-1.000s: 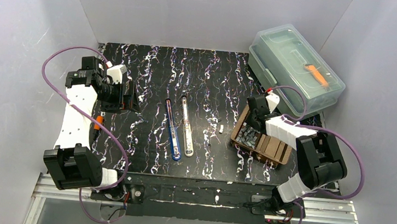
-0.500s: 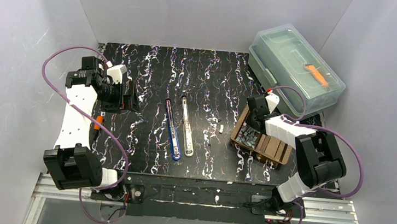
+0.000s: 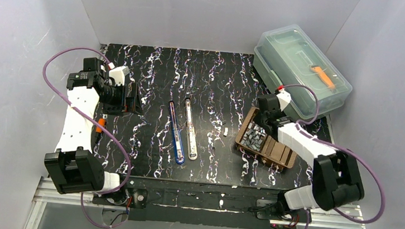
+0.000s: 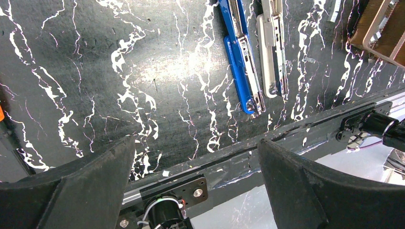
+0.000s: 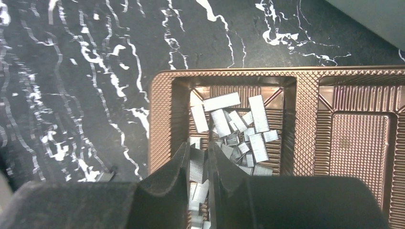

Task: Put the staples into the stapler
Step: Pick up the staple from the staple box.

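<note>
Brown tray (image 5: pixel 160 124) wall close beside right fingers (image 5: pixel 177 172) — staples (image 5: pixel 220 121) pinched between.

Lab enclosure, plain grey walls (image 3: pixel 210 14)

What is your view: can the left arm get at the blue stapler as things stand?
Probably yes. The left end effector is open and empty, and only bare table lies between it and the blue stapler; the white stapler sits on the blue one's other side.
</note>
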